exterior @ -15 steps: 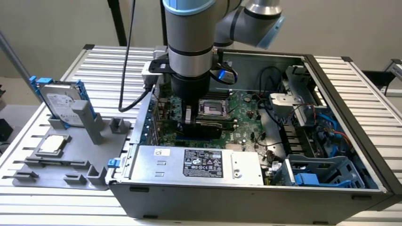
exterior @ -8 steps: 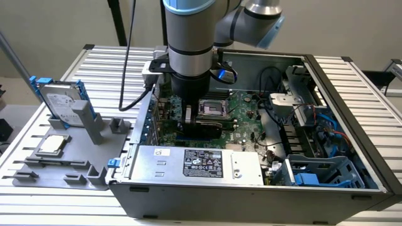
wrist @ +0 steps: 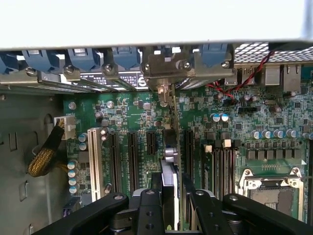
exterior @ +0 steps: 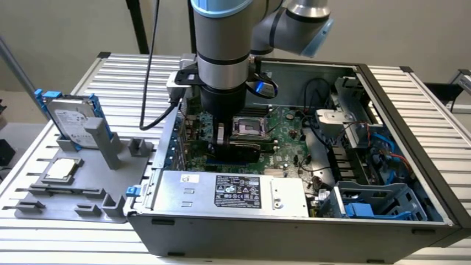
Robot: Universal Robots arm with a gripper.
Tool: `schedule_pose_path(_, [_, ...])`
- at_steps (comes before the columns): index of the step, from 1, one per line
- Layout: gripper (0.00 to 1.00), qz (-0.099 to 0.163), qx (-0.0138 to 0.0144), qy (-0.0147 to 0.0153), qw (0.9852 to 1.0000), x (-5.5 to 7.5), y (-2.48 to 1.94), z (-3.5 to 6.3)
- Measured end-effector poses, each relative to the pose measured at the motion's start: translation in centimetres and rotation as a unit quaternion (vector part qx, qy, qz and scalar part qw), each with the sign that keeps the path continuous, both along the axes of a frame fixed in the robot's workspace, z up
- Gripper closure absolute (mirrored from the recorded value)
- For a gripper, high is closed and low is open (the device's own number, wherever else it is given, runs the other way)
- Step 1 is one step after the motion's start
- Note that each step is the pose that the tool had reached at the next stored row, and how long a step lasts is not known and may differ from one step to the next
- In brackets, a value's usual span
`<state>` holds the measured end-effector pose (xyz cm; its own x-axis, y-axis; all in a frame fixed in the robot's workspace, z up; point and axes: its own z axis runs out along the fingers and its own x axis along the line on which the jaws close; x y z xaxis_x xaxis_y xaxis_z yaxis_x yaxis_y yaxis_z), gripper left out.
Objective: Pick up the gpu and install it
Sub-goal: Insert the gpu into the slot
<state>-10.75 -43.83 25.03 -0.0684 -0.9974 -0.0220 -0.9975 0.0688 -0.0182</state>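
Inside the open case [exterior: 383,165], above the motherboard [wrist: 122,117], the claw [wrist: 172,215] is clamped on the gpu [wrist: 172,147], which stands on edge directly below it, its bracket [wrist: 164,66] at the case's rear wall.

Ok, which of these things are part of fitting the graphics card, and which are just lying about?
In use:
- graphics card, edge-on over the slots
- gripper, shut on it
- motherboard
- computer case

Lying about:
- hard drive
- processor chip
- grey holder tray
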Motion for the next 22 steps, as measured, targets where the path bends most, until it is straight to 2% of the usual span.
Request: schedule_pose_path(22, [0.73,0.000,-0.0001,0.0001,1.0000,0.00,0.00,-0.08])
